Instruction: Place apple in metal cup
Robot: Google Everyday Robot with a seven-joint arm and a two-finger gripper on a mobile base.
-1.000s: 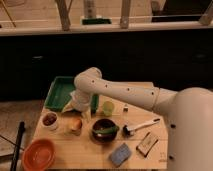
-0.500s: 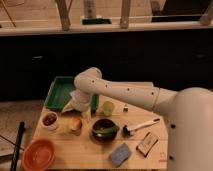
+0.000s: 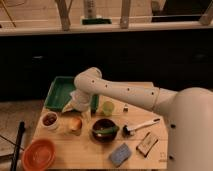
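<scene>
The apple (image 3: 75,124), small, round and yellow-orange, lies on the wooden table (image 3: 85,150) at the front left. My gripper (image 3: 78,111) hangs from the white arm just above and behind the apple, close to it. A small grey round thing with a dark inside, which I take to be the metal cup (image 3: 128,131), stands to the right of the dark bowl, at the end of a white stick. It is well to the right of the gripper.
A green tray (image 3: 59,92) lies at the back left. Also on the table are a small white bowl (image 3: 49,120) with dark contents, an orange bowl (image 3: 38,154), a dark bowl (image 3: 104,130), a light green cup (image 3: 107,108), a blue sponge (image 3: 120,154) and a small box (image 3: 146,143).
</scene>
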